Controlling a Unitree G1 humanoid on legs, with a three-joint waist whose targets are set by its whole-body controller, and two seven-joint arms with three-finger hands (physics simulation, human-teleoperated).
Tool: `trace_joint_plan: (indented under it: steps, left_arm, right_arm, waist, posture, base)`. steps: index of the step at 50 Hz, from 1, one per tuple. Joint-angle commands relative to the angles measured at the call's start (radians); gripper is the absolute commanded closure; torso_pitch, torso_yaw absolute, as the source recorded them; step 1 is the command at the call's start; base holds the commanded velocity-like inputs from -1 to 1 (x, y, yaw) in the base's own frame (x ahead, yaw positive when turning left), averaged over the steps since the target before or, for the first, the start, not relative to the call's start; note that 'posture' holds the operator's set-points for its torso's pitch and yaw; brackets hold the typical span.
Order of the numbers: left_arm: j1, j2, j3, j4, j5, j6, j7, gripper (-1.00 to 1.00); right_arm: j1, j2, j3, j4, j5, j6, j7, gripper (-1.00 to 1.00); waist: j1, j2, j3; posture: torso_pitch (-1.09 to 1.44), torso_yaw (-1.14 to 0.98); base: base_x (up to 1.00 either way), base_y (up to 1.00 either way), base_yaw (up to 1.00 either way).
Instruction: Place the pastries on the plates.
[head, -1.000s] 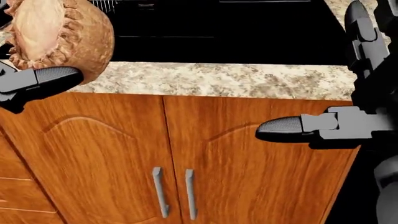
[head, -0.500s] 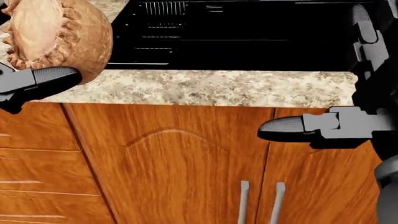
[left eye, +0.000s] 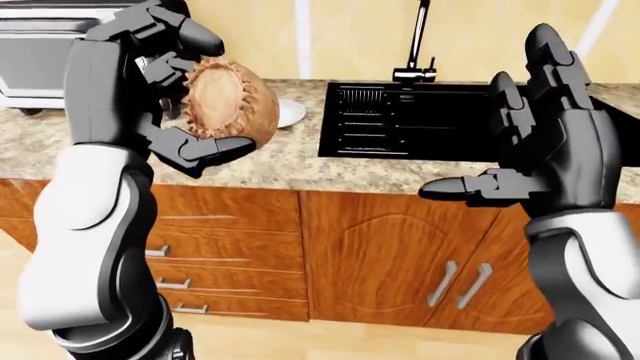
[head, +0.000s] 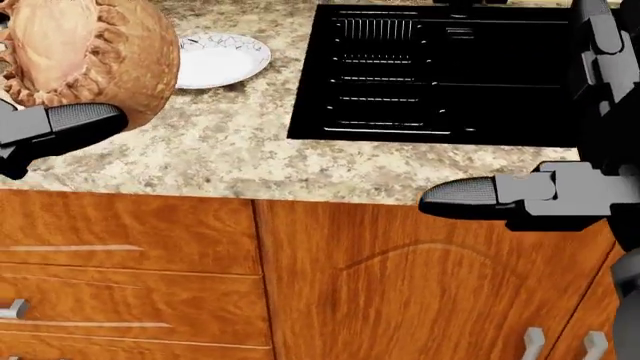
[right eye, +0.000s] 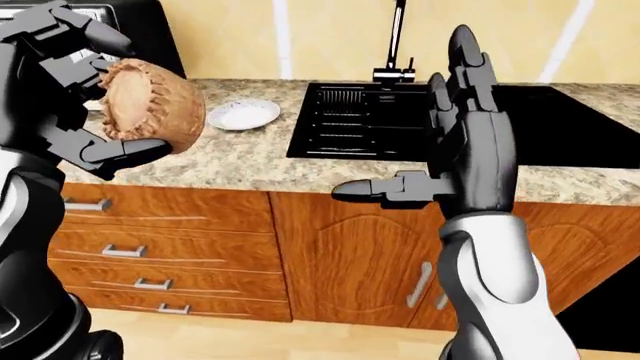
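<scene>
**Ana:** Up at ten o'clock in the left-eye view, the left hand (left eye: 165, 90) has its dark fingers curled round the pastry (left eye: 228, 97), one finger along the top and a thumb pressed under the crust.

**Ben:** Is the pastry on anything?

**Ana:** No. It is held in the air, tipped on its side so the crimped rim and pale filling face the camera. It hangs in front of the speckled stone counter (head: 240, 161), not touching it.

**Ben:** And the plate?

**Ana:** One white plate (head: 218, 58) lies flat on the counter at about eleven o'clock in the head view, just beside the pastry at its three o'clock side, and bare. The black sink (head: 440, 75) sits at the plate's three o'clock, with a dark faucet (left eye: 415, 45) rising at the sink's twelve o'clock edge.

**Ben:** The other hand?

**Ana:** The right hand (left eye: 545, 142) stands at three o'clock in the left-eye view, fingers spread and pointing upward, thumb stuck out toward nine o'clock, holding nothing. It hovers in front of the counter's near edge by the sink.

**Ben:** Below that?

**Ana:** Wooden cabinet doors (left eye: 400, 262) with grey handles at six o'clock, drawers (right eye: 160, 255) at seven. A microwave (left eye: 40, 49) stands on the counter at ten o'clock, partly hidden by the left hand.
</scene>
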Motion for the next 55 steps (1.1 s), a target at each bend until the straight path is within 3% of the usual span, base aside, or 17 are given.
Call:
trace_joint_plan:
  steps: [1,11,17,19,22,24,26,28,30,32,34,36,37,38,41,43,55]
  left_arm:
    - [-0.022,0.006,0.006,-0.017,0.000,-0.024,0.002,1.00]
    - [-0.009,0.001,-0.001,-0.011,0.008,-0.041,0.002,1.00]
    - [-0.009,-0.005,-0.005,-0.007,0.016,-0.043,-0.002,1.00]
    - [-0.010,-0.006,-0.003,-0.009,0.017,-0.041,-0.004,1.00]
    - [-0.006,-0.004,-0.002,-0.012,0.019,-0.040,-0.006,1.00]
    - [-0.013,-0.002,-0.002,-0.011,0.019,-0.035,-0.008,1.00]
    - [-0.022,0.001,-0.001,-0.003,0.019,-0.035,-0.008,1.00]
    - [-0.027,0.003,-0.005,-0.002,0.020,-0.032,-0.010,1.00]
    - [-0.037,0.003,-0.006,0.005,0.021,-0.031,-0.011,1.00]
    - [-0.040,0.004,-0.005,0.006,0.021,-0.029,-0.012,1.00]
    - [-0.038,0.004,-0.005,0.011,0.023,-0.035,-0.013,1.00]
    - [-0.038,0.002,-0.009,0.012,0.026,-0.038,-0.013,1.00]
    - [-0.038,-0.001,-0.009,0.017,0.027,-0.042,-0.011,1.00]
    - [-0.032,-0.002,-0.010,0.024,0.030,-0.053,-0.012,1.00]
    - [-0.022,-0.004,-0.007,0.015,0.030,-0.052,-0.014,1.00]
    - [-0.022,-0.002,-0.003,0.011,0.030,-0.049,-0.016,1.00]
    - [-0.006,0.001,0.006,-0.004,0.021,-0.046,-0.015,1.00]
  right_arm:
    - [-0.021,-0.009,-0.010,-0.020,-0.001,-0.027,-0.002,-1.00]
    - [0.001,0.000,-0.009,-0.021,-0.004,-0.045,-0.001,-1.00]
    - [0.013,-0.003,-0.009,-0.032,0.004,-0.046,0.004,-1.00]
    - [0.015,0.001,-0.007,-0.024,0.000,-0.050,0.002,-1.00]
    - [0.013,0.001,-0.011,-0.024,0.004,-0.049,-0.002,-1.00]
    - [0.006,0.000,-0.023,-0.030,0.012,-0.039,-0.003,-1.00]
    - [0.001,-0.005,-0.025,-0.030,0.017,-0.037,-0.007,-1.00]
    - [0.000,-0.008,-0.025,-0.029,0.020,-0.038,-0.010,-1.00]
    - [-0.001,-0.008,-0.027,-0.027,0.022,-0.039,-0.015,-1.00]
    - [0.002,-0.013,-0.028,-0.024,0.023,-0.043,-0.013,-1.00]
    - [0.001,-0.017,-0.029,-0.023,0.024,-0.044,-0.015,-1.00]
    - [0.003,-0.017,-0.024,-0.026,0.021,-0.043,-0.016,-1.00]
    - [0.003,-0.016,-0.024,-0.025,0.021,-0.046,-0.017,-1.00]
    - [0.005,-0.018,-0.019,-0.023,0.015,-0.048,-0.017,-1.00]
    - [0.009,-0.012,-0.019,-0.024,0.015,-0.053,-0.016,-1.00]
    - [0.009,-0.012,-0.017,-0.024,0.014,-0.054,-0.014,-1.00]
    - [0.021,0.000,-0.023,-0.032,0.021,-0.061,-0.013,-1.00]
  waist:
    - [-0.002,0.005,-0.010]
    - [0.006,-0.031,-0.023]
    - [0.013,-0.006,-0.026]
    - [0.006,0.003,-0.012]
    - [-0.009,-0.016,-0.018]
    - [-0.017,-0.002,-0.045]
    - [-0.020,-0.022,-0.046]
    - [-0.008,-0.064,-0.010]
    - [-0.008,-0.071,-0.022]
    - [-0.005,-0.079,-0.009]
    - [-0.005,-0.068,0.003]
    - [-0.001,-0.018,-0.010]
    - [-0.001,0.008,-0.033]
    - [-0.003,-0.024,-0.012]
    - [0.009,-0.023,-0.030]
    - [0.014,-0.041,-0.036]
    - [0.007,-0.046,-0.045]
  posture:
    - [-0.14,-0.01]
    - [-0.14,-0.01]
    - [-0.14,-0.01]
    - [-0.14,-0.01]
    - [-0.14,-0.01]
    - [-0.14,-0.01]
    - [-0.14,-0.01]
    - [-0.14,-0.01]
    - [-0.14,-0.01]
    - [-0.14,-0.01]
    - [-0.14,-0.01]
    - [-0.14,-0.01]
    - [-0.14,-0.01]
    - [-0.14,-0.01]
    - [-0.14,-0.01]
    - [-0.14,-0.01]
    - [-0.14,-0.01]
  base:
    - [0.24,0.37,0.00]
    - [0.24,0.35,0.00]
    - [0.24,0.15,0.00]
    - [0.06,0.00,0.00]
    - [0.00,0.00,0.00]
    - [0.00,0.00,0.00]
    - [0.00,0.00,0.00]
    - [0.00,0.00,0.00]
    - [0.00,0.00,0.00]
    - [0.00,0.00,0.00]
    - [0.00,0.00,0.00]
    - [0.00,0.00,0.00]
    - [0.00,0.00,0.00]
    - [0.00,0.00,0.00]
    - [0.00,0.00,0.00]
    - [0.00,0.00,0.00]
    - [0.00,0.00,0.00]
